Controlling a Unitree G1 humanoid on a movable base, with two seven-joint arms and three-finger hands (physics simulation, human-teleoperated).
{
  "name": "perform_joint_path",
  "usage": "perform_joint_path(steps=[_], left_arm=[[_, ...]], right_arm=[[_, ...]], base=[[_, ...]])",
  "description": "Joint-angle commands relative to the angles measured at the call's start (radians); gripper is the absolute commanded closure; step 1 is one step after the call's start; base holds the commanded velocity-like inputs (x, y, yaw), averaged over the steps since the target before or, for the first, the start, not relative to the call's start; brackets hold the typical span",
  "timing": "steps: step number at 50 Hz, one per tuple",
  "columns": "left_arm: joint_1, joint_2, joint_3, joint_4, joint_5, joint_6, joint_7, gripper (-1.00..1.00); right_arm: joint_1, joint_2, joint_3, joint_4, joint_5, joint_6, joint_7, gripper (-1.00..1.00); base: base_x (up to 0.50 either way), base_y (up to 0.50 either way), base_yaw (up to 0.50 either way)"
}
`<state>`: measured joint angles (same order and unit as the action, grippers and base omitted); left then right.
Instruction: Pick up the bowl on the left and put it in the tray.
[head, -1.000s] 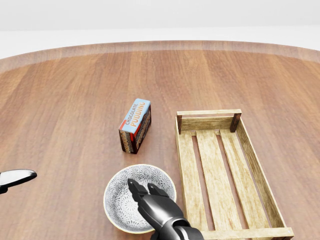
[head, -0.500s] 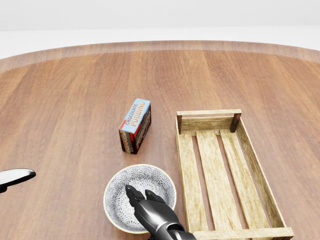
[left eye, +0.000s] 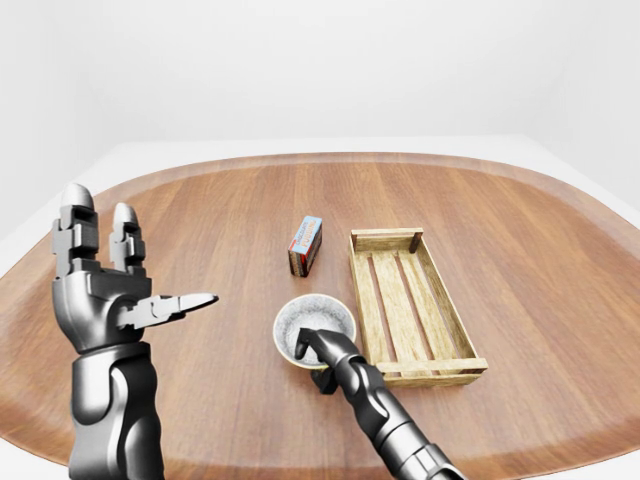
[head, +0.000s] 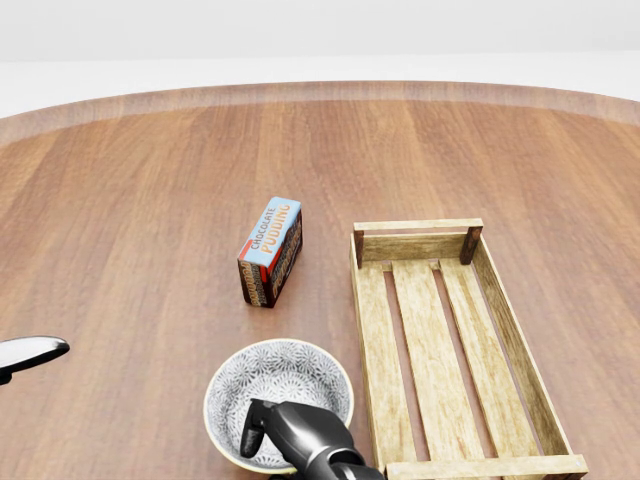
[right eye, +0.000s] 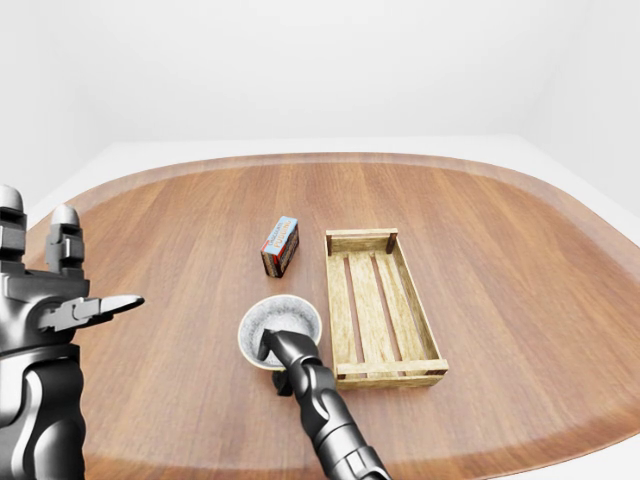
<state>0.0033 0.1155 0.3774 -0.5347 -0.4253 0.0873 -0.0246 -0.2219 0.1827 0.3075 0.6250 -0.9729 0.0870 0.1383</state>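
- Bowl (head: 275, 378) grasping is the step in hand; this patterned dish sits low on the wooden table (head: 130, 200), at 6 o'clock of the head view, and has not yet been carried toward the tray.
- Left hand (left eye: 105, 290): at 8 o'clock of the left-eye view, held upright with fingers spread and thumb pointing toward 3 o'clock; it holds nothing and is well apart from the bowl; I judge it has no part in this step.
- Right hand (head: 298, 434): enters from 6 o'clock and hooks over the bowl's near rim at about its 5 o'clock; one finger (head: 250, 435) dips inside, and the eye views show a dark digit outside, under the rim; it looks like a pinch on the rim; how firm the pinch is cannot be told.
- Pudding box (head: 271, 250): at 12 o'clock from the bowl, near but apart; it lies off the likely path.
- Tray (head: 417, 226): a slatted wooden crate at 2 to 3 o'clock from the bowl, with its near left corner just beside the bowl; its slats are bare.
- Next move, as I judge it: lift until the bowl's base clears the tray's side wall; carry toward 3 o'clock; lower onto the slats; then spread the fingers; a one-sided rim pinch may let the bowl tilt, so a slow, level lift seems wise.
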Motion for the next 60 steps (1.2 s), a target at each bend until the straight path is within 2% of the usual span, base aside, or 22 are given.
perform_joint_path(steps=[1, 14, 26, 42, 57, 60], left_arm=[[0.002, -0.001, 0.000, -0.011, -0.002, 0.000, 0.001, -1.00], [0.002, -0.003, -0.002, -0.005, 0.002, 0.000, -0.001, -1.00], [0.004, -0.004, -0.003, -0.011, 0.000, 0.000, -0.001, -1.00], [0.004, -0.005, -0.006, -0.006, 0.005, 0.000, -0.002, -1.00], [0.006, -0.006, -0.003, -0.012, 0.003, 0.000, -0.003, -1.00], [0.006, -0.006, -0.002, -0.015, 0.000, 0.000, -0.001, -1.00]], right_arm=[[0.023, 0.009, 0.020, -0.001, 0.007, 0.000, 0.023, 1.00], [0.026, 0.012, 0.034, -0.050, -0.018, 0.000, 0.056, 1.00], [0.019, 0.023, 0.058, -0.128, -0.094, 0.000, 0.128, 1.00], [0.040, 0.019, 0.084, -0.427, -0.255, 0.000, 0.337, 1.00], [0.018, 0.010, 0.044, -0.625, -0.341, 0.000, 0.479, 1.00], [0.005, -0.003, 0.014, -0.694, -0.352, 0.000, 0.522, 1.00]], base=[[0.00, 0.00, 0.00], [0.00, 0.00, 0.00], [0.00, 0.00, 0.00], [0.00, 0.00, 0.00], [0.00, 0.00, 0.00], [0.00, 0.00, 0.00]])
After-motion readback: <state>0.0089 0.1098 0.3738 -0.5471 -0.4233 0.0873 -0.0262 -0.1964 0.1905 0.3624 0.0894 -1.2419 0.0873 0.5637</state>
